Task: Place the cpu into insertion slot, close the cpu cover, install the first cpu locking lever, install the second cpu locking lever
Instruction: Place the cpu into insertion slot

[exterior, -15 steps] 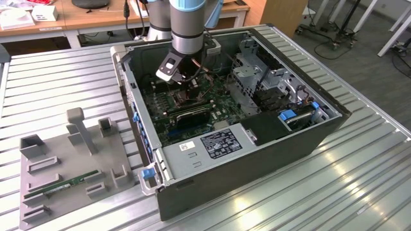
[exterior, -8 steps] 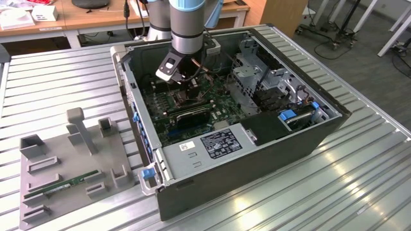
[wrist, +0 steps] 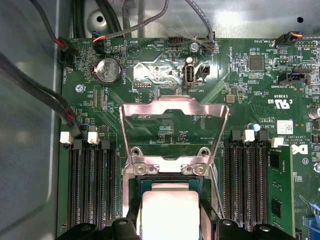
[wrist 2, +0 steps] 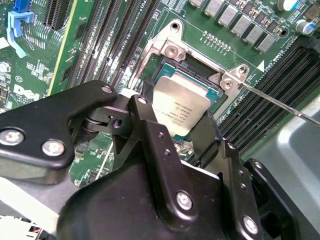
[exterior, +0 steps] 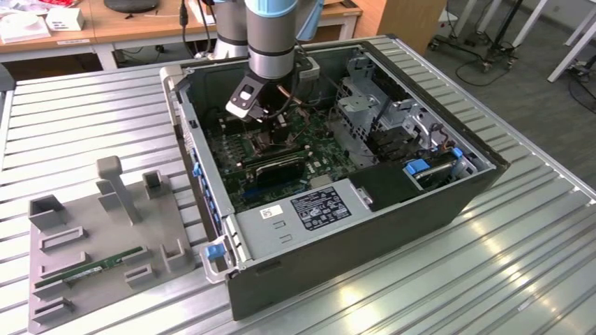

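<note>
2 fingers (wrist 2: 204,140) clasp the cpu (wrist 2: 181,107) — arm (exterior: 272,35) reaching down into the case (exterior: 373,234).

The cpu (wrist 2: 181,106), a flat square chip with a silver-grey printed top, sits mid-frame in the second wrist view over the insertion slot (wrist 2: 200,65), its opposite edges pinched by the gripper (wrist 2: 175,127). The cpu cover (wrist: 172,111), a thin silvery frame with an open centre, is swung open off the slot, mid-frame in the first wrist view. One thin locking lever (wrist 2: 280,104) juts free beside the slot
</note>
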